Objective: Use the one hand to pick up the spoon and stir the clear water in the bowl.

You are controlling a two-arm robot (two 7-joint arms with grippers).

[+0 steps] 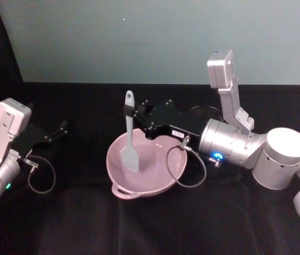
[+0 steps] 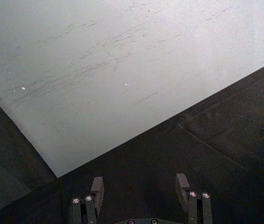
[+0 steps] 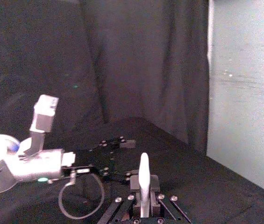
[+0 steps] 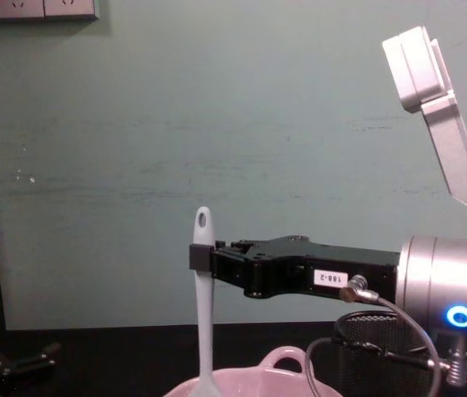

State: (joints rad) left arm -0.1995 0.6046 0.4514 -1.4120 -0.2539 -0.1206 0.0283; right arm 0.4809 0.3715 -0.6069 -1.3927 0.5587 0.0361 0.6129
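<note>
The white spoon [image 1: 129, 133] stands nearly upright, its flat head down inside the pale pink bowl [image 1: 148, 187] at the table's middle. My right gripper [image 1: 129, 110], black with a white label, reaches in from the right and is shut on the spoon's handle just below its oval hole; the chest view shows the same grip [image 4: 201, 255] on the spoon [image 4: 204, 306] above the bowl rim [image 4: 283, 364]. The right wrist view has the spoon handle [image 3: 144, 179] pinched between the fingers [image 3: 154, 183]. My left gripper [image 1: 62, 127] rests open at the far left, its fingers [image 2: 96, 187] spread over black cloth.
Black cloth covers the table [image 1: 150, 228], with a pale green wall [image 1: 155, 37] behind. A grey cable loop [image 1: 187, 170] hangs from the right wrist beside the bowl. A black wire-mesh cup [image 4: 382, 351] stands behind the bowl at the right.
</note>
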